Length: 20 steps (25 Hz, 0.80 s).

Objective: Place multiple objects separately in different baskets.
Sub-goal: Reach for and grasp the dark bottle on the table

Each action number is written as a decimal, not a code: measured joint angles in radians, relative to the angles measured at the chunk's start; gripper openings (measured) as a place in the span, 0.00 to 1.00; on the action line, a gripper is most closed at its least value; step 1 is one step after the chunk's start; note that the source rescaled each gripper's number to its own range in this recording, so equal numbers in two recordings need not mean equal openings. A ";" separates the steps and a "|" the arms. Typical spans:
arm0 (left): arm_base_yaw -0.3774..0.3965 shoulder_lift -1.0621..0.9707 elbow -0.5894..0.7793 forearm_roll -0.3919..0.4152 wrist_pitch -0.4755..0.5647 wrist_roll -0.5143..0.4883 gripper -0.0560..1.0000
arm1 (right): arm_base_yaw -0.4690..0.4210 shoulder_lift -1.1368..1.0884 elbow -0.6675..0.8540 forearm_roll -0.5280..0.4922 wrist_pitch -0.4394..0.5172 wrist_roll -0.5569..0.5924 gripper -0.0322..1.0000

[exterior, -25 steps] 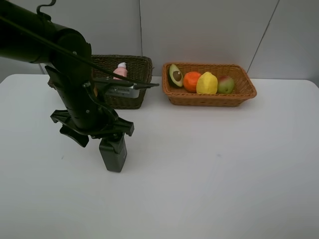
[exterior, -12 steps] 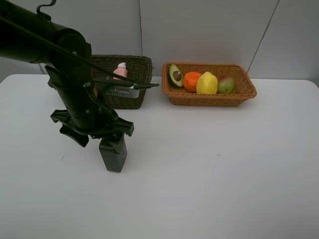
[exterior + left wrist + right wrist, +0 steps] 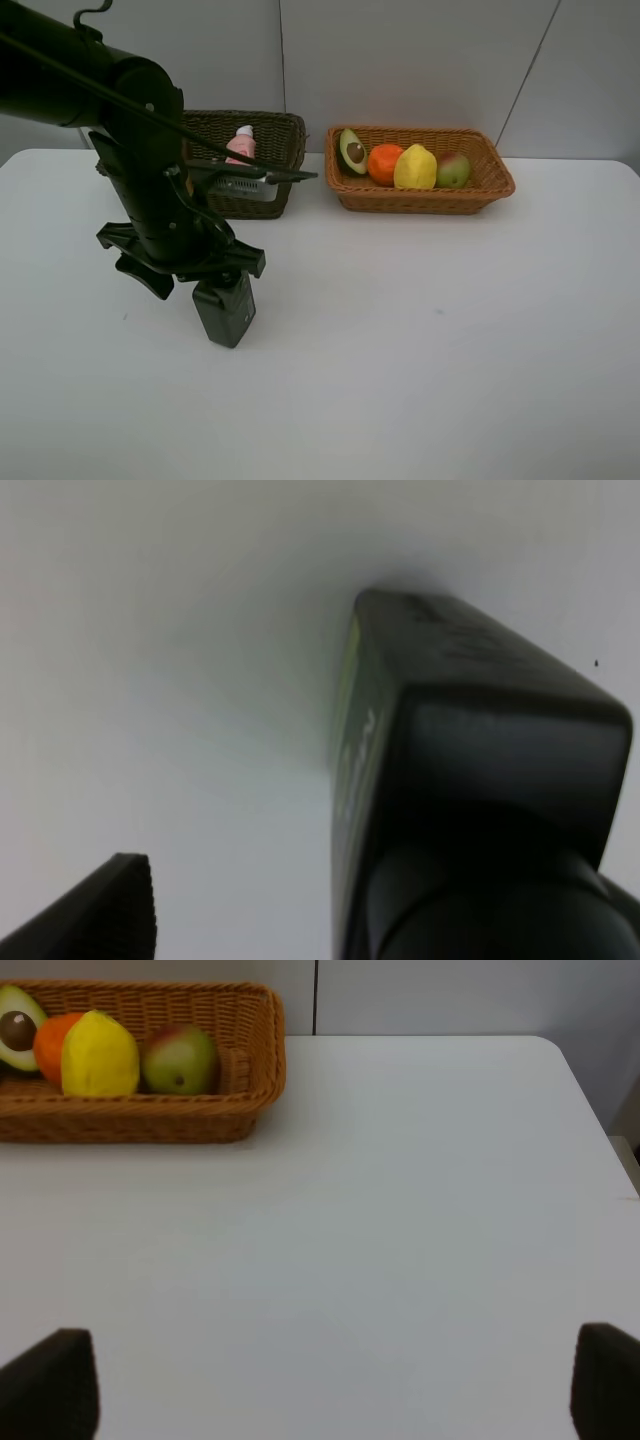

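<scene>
The dark green pump bottle [image 3: 225,310] stands on the white table left of centre, leaning slightly. My left gripper [image 3: 205,283] hangs over its top, open. In the left wrist view the bottle [image 3: 480,760] fills one side, and one finger [image 3: 115,910] stands well apart from it. The dark brown-green basket [image 3: 285,135] behind the arm holds a small pink bottle [image 3: 242,142]. The light tan basket [image 3: 495,175] holds the avocado half [image 3: 352,151], orange [image 3: 383,163], lemon [image 3: 415,167] and mango [image 3: 453,169]. My right gripper [image 3: 320,1390] is open over bare table, holding nothing.
The left arm's black links hide much of the dark basket in the exterior high view. The right wrist view shows the tan basket [image 3: 262,1070] with its fruit and the table's right edge [image 3: 590,1100] beyond it.
The left arm has shifted slightly left, and the pump bottle under it has moved a little with it. The right gripper has not moved.
</scene>
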<state>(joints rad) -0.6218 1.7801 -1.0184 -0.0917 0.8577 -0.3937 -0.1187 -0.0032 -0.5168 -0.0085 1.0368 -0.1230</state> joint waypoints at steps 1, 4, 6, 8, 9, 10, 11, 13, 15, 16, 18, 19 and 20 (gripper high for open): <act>0.000 0.000 0.000 0.000 0.006 0.000 0.92 | 0.000 0.000 0.000 0.000 0.000 0.000 1.00; 0.000 0.000 0.000 0.000 0.008 0.000 0.69 | 0.000 0.000 0.000 0.000 0.000 0.000 1.00; 0.000 0.000 0.000 -0.004 0.012 0.001 0.52 | 0.000 0.000 0.000 0.000 0.000 0.000 1.00; 0.000 0.000 0.000 0.001 0.012 0.001 0.51 | 0.000 0.000 0.000 0.000 0.000 0.000 1.00; 0.000 0.000 0.000 0.001 0.012 0.003 0.51 | 0.000 0.000 0.000 0.000 0.000 0.000 1.00; 0.000 0.000 0.000 0.001 0.012 0.008 0.51 | 0.000 0.000 0.000 0.000 0.000 0.000 1.00; 0.000 0.000 0.000 0.001 0.013 0.018 0.51 | 0.000 0.000 0.000 0.000 0.000 0.000 1.00; 0.000 0.000 0.000 0.001 0.013 0.031 0.51 | 0.000 0.000 0.000 0.000 0.000 0.000 1.00; 0.000 0.000 0.000 0.001 0.014 0.036 0.51 | 0.000 0.000 0.000 0.000 0.000 0.000 1.00; 0.000 0.000 0.000 0.001 0.014 0.037 0.51 | 0.000 0.000 0.000 0.000 0.000 0.000 1.00; 0.000 0.000 0.000 0.001 0.014 0.039 0.51 | 0.000 0.000 0.000 0.000 0.000 0.000 1.00; 0.000 0.000 0.000 0.001 0.014 0.039 0.51 | 0.000 0.000 0.000 0.000 0.000 0.000 1.00; 0.000 0.000 0.000 0.001 0.014 0.039 0.51 | 0.000 0.000 0.000 0.000 0.000 0.000 1.00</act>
<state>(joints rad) -0.6218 1.7801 -1.0184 -0.0907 0.8717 -0.3551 -0.1187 -0.0032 -0.5168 -0.0085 1.0368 -0.1230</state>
